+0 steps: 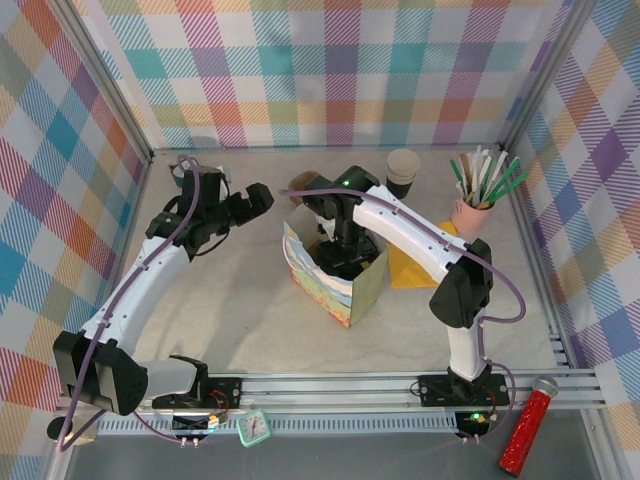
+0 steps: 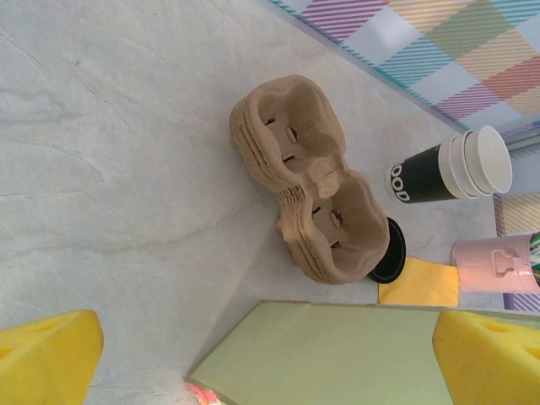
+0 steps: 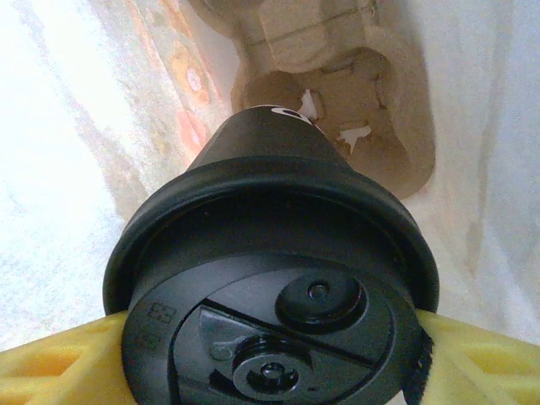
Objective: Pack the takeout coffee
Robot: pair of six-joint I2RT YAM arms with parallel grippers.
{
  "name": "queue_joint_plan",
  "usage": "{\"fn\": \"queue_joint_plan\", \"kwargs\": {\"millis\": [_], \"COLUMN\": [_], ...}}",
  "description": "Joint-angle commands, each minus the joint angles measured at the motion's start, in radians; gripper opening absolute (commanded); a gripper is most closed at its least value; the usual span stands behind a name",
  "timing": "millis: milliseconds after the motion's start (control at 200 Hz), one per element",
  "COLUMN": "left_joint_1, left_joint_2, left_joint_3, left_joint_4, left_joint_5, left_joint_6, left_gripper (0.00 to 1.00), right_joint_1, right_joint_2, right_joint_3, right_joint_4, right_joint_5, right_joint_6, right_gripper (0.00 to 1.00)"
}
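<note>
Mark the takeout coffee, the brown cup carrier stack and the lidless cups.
takeout coffee (image 3: 270,337), right wrist view, on its glossy lid.
cup carrier stack (image 2: 308,181), left wrist view, on the bridge between pockets.
lidless cups (image 2: 422,175), left wrist view, on the outer cup's black wall.

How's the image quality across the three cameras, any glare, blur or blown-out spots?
Top external: even light, soft shadows on the pale table. Left wrist: stacked brown pulp cup carriers sharp, yellow foam pads soft. Right wrist: paper bag walls washed out white, glossy round black plastic lid crisp.
</note>
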Motion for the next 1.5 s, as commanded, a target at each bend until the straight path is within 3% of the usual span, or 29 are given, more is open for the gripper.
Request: {"fn": "queue_joint_plan", "kwargs": {"millis": [0, 1495], "left_joint_1": [0.015, 0.017], "left_joint_2": [-0.031, -0.05], "left_joint_3": [0.028, 0.026], "left_joint_4": [-0.021, -0.048], "left_joint_5": [-0.006, -0.012], "left_joint_6": [0.018, 0.026], "left_gripper": [1.0, 1.0], "right_joint_1": [-0.007, -0.03], "right_joint_2": [0.002, -0.016], "right_joint_3": [-0.006, -0.08], "right_joint_4": [-0.176, -0.174], "right_joint_5": [-0.024, 0.001], "right_joint_6": [-0.017, -0.012], "right_gripper": [0.72, 0.73]}}
